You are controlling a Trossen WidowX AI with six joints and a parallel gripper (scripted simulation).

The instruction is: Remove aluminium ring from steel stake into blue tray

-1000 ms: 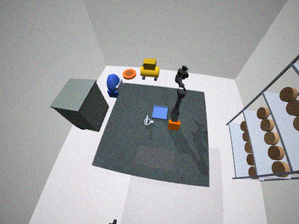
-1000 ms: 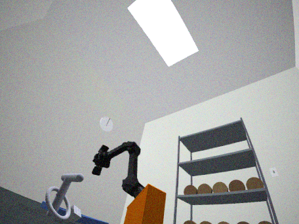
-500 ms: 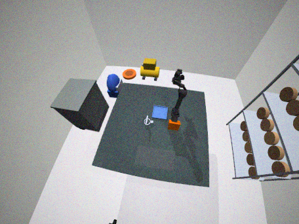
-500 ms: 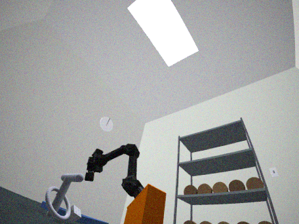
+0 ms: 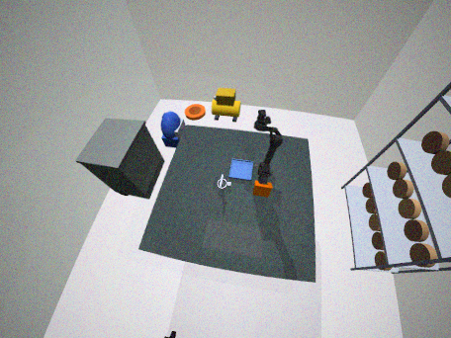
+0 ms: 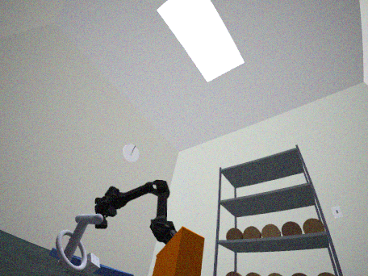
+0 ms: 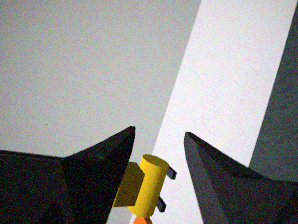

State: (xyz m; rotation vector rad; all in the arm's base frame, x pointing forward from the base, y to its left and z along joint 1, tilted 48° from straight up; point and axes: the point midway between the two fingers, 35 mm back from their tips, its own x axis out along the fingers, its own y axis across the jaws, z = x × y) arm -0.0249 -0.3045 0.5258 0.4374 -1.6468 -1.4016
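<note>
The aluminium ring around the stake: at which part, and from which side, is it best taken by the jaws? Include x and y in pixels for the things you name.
Probably the small welded tab (image 5: 228, 183) (image 6: 94, 261): it is a block standing out from the ring (image 5: 219, 187) (image 6: 82, 264), away from the stake (image 5: 222, 179) (image 6: 75, 241). I would come from the tab's outer side, since the cross-bar (image 6: 89, 219) overhangs the ring's middle.

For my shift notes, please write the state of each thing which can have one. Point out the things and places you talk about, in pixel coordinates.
Claw (image 7: 159, 134): open, nothing between the fingers.
Ring (image 5: 218, 185) (image 6: 84, 258): around the stake.
Stake (image 5: 222, 179) (image 6: 75, 241): standing, cross-bar on top.
Blue tray (image 5: 241, 169) (image 6: 115, 270): without the ring.
</note>
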